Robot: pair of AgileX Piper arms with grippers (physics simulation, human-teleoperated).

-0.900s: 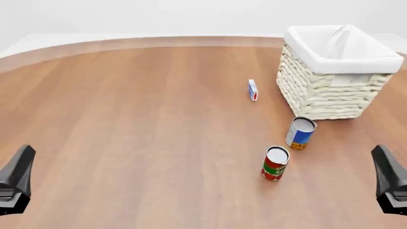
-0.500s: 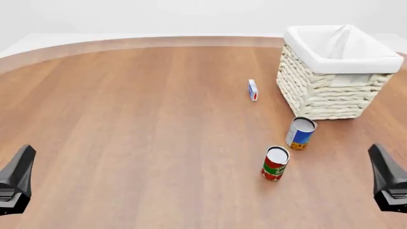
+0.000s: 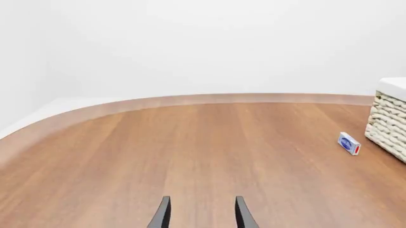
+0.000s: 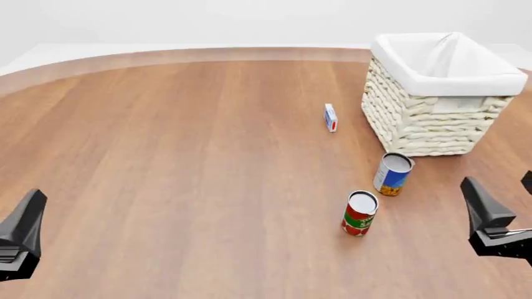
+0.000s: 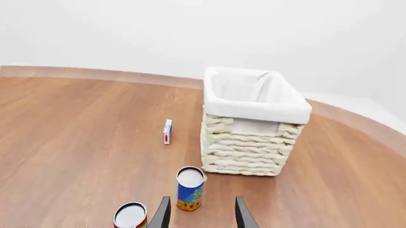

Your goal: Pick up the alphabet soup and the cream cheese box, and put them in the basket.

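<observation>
Alphabet soup (image 5: pixel 189 188) stood upright just ahead of right pincer (image 5: pixel 199 213), axis vertical, near basket (image 5: pixel 254 152) front. Right pincer spread, empty, far nearer than left pincer (image 3: pixel 199 213), also spread.

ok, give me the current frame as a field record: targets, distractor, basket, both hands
alphabet soup: upright on table, just in front of basket
cream cheese box: on edge, left of basket
basket: far right, nothing visible inside
red and green can: upright, nearer than the soup
left hand: open, holding nothing, low left
right hand: open, holding nothing, aimed at the soup
</observation>
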